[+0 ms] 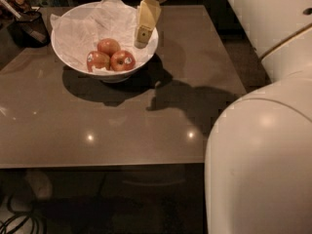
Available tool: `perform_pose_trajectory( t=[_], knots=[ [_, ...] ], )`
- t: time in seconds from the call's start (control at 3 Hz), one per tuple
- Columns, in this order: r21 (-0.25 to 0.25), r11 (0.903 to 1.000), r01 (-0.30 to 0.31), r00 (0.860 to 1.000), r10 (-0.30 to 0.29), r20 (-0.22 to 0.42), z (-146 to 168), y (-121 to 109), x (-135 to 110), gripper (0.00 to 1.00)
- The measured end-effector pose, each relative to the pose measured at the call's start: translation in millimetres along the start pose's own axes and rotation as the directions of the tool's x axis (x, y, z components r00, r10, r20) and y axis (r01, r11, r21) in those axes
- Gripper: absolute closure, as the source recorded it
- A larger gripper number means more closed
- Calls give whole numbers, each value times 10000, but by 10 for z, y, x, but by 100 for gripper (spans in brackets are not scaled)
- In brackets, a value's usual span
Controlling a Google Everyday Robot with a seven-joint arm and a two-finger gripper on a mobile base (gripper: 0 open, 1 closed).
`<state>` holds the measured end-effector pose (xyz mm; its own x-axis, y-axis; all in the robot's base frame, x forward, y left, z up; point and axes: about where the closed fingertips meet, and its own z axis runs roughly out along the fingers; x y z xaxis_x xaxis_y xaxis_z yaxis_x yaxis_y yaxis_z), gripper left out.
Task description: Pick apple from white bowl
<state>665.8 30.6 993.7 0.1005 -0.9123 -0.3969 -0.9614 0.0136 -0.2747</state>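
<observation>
The white bowl (68, 52), lined with crumpled white paper, stands at the far left of the brown table. Three red-yellow apples lie in it. The front right apple (123, 61) has a small white sticker. Two similar apples lie beside it, one behind (108, 46) and one to the left (97, 61). My gripper (142, 34), cream coloured, hangs down from the wrist at the top edge. It sits over the bowl's right rim, above and a little right of the front right apple, and is not touching it.
A dark mesh basket (30, 27) stands at the far left, beside the bowl. My white arm and body (263, 150) fill the right side. The table's (146, 126) front edge runs across the lower middle, and cables lie on the floor at bottom left.
</observation>
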Motion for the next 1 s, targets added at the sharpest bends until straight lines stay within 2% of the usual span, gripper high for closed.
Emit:
perform_pose_trajectory(
  t=[0.33,0.67,1.0],
  knots=[
    [-225,9997,-21,9996,27,272,132,-21,-68,19],
    [-430,9991,0,9991,18,417,220,-27,-117,42],
    [-704,9975,43,9987,-7,503,308,-12,-157,59]
  ],
)
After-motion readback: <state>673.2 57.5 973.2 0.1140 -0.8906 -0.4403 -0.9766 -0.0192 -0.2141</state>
